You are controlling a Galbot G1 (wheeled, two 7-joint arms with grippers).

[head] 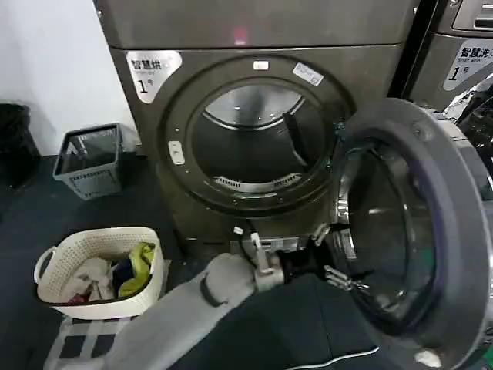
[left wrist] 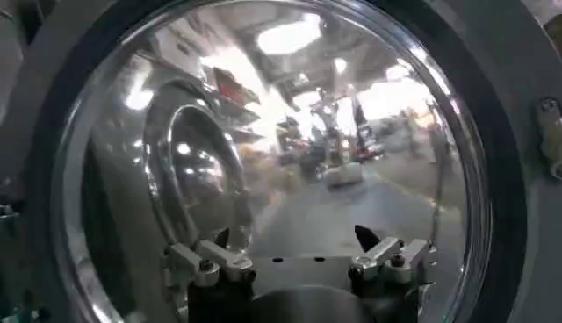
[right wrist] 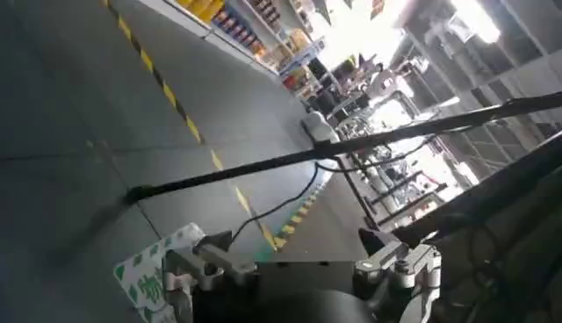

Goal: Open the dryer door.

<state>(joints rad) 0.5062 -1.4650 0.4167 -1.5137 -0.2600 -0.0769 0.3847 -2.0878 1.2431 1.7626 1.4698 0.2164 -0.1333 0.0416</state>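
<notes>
The dryer door [head: 420, 231] stands swung wide at the right of the drum opening [head: 250, 139], its grey inner face and glass turned toward the robot. The left hand [head: 333, 254], fingers apart and holding nothing, hovers just before the glass [left wrist: 281, 140]. The right hand [right wrist: 303, 263], also apart, points across open floor. A push too hard could swing the door against the neighbouring machine [head: 462, 54] at far right. A white laundry basket [head: 100, 266] and grey bin [head: 91, 160] sit left, clear of the swing.
</notes>
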